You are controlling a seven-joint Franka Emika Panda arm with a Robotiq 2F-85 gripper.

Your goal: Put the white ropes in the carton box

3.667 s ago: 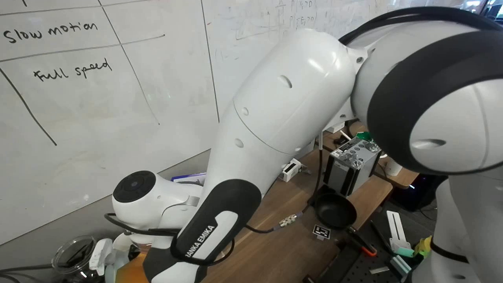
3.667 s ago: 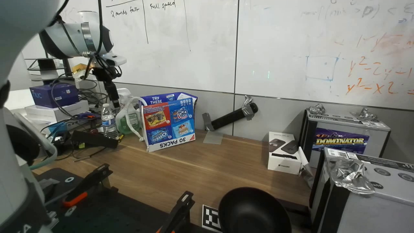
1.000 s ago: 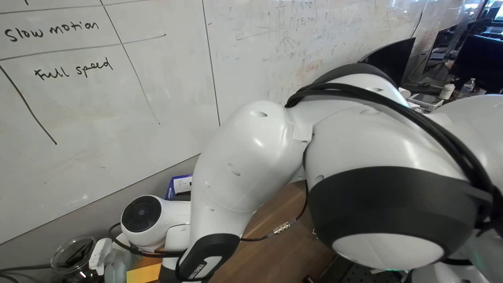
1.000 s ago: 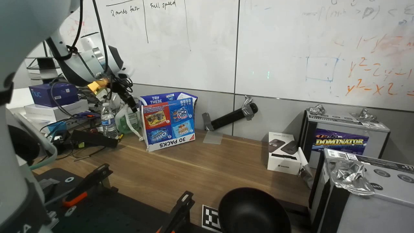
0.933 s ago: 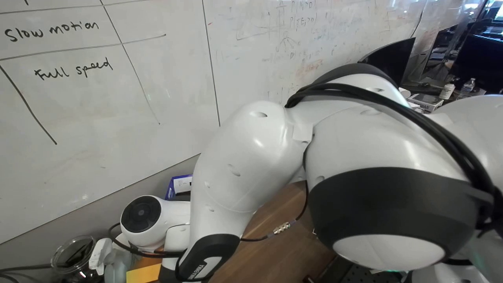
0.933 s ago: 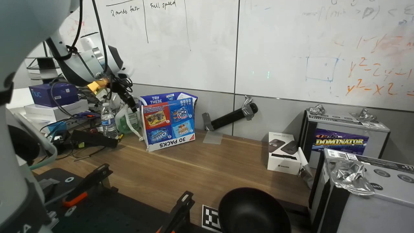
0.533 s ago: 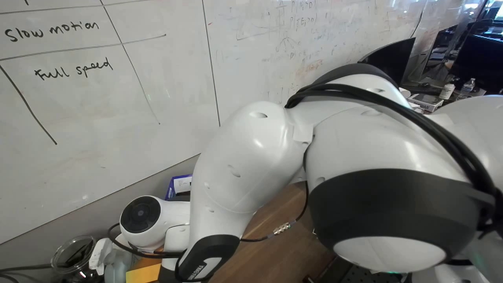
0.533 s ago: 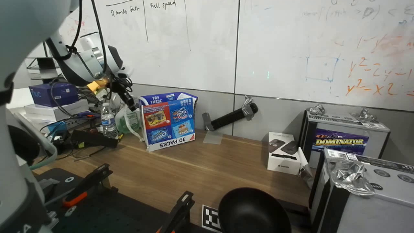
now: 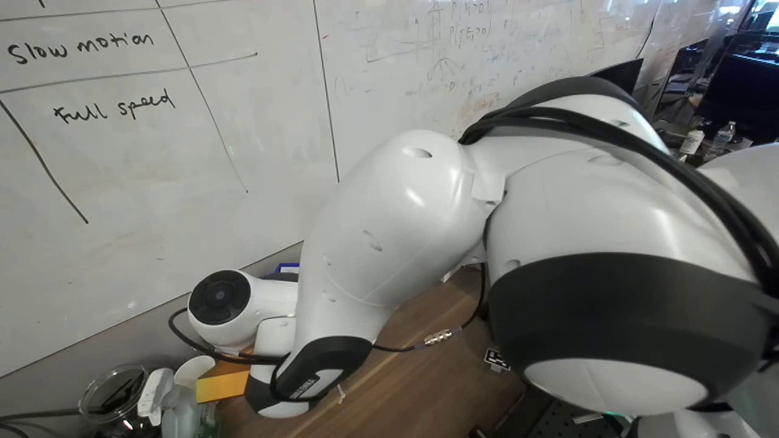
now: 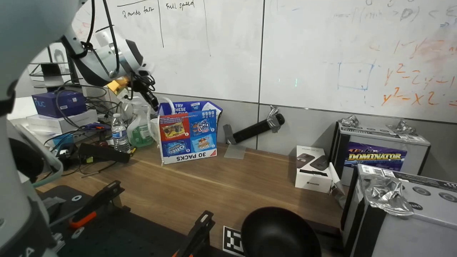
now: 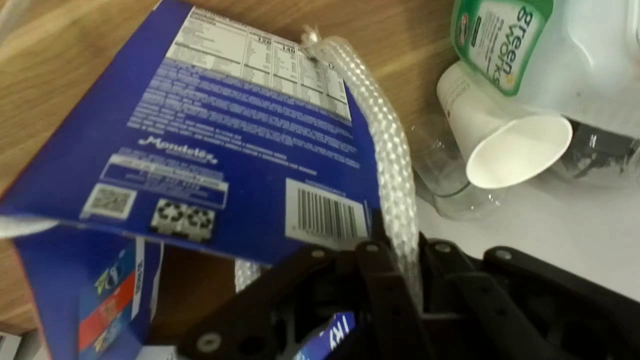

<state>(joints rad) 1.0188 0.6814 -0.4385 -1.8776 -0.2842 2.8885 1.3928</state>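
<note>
Whiteboard (image 10: pixel 310 46): fills the background; "full speed" is written on it in both exterior views.
Robot arm (image 9: pixel 389 225): bent in both exterior views.
Wooden table (image 10: pixel 214 189): runs along below the whiteboard.
Grey cases (image 10: pixel 410 232): two, at the right of an exterior view; one reads "DOMINATOR".
Carton box (image 10: pixel 189 137): at the table's far side — flap raised, "30 PACKS" upside down on its front.
Black pan (image 10: pixel 280 232): well apart from the carton box.
Spray bottle (image 10: pixel 141 134): near the carton box.
Gripper (image 11: pixel 402 247): fingers together, clamped on the white ropes (image 11: pixel 392 155), just beside the box's opening.
Course of the white ropes: one length with a frayed end runs outside, along the printed side; another stretch shows at the opening — how much lies inside is hidden.
Paper cup (image 11: pixel 520 150): near the white ropes, beside the spray bottle.
</note>
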